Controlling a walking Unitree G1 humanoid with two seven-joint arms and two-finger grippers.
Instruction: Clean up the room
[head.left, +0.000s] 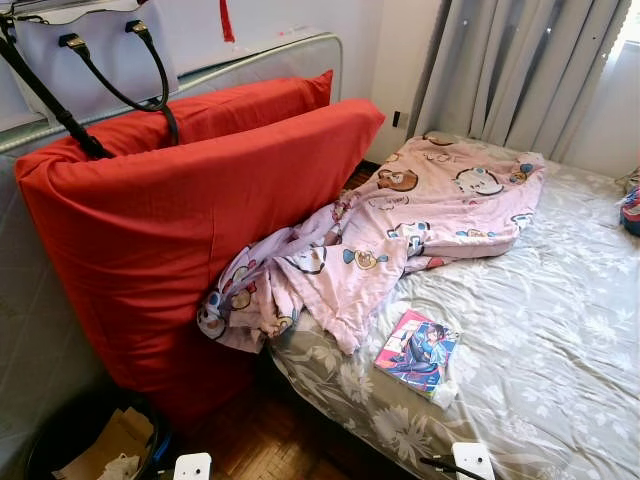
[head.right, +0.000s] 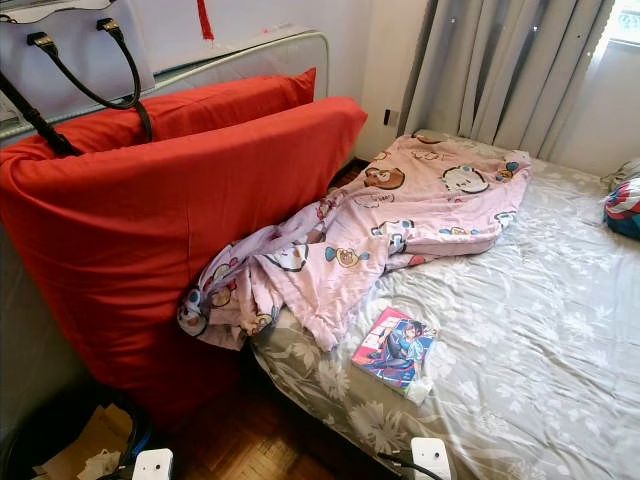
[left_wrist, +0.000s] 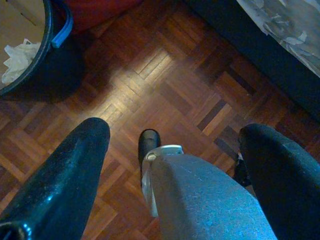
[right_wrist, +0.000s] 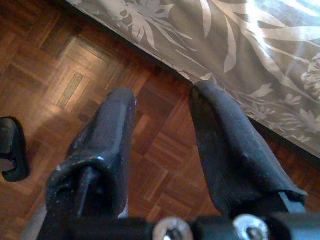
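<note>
A crumpled pink cartoon-print blanket lies across the bed and spills over its near left edge. A colourful comic book rests on the grey floral sheet near the bed's front edge. My left gripper hangs open over the parquet floor, with my own grey leg and black foot below it and nothing held. My right gripper is open too, empty, low beside the bed's edge where the floral sheet hangs down.
Two big red cushions lean upright against the wall left of the bed. A pale grey bag sits above them. A dark bin with cardboard and paper stands at the lower left. Grey curtains hang behind the bed.
</note>
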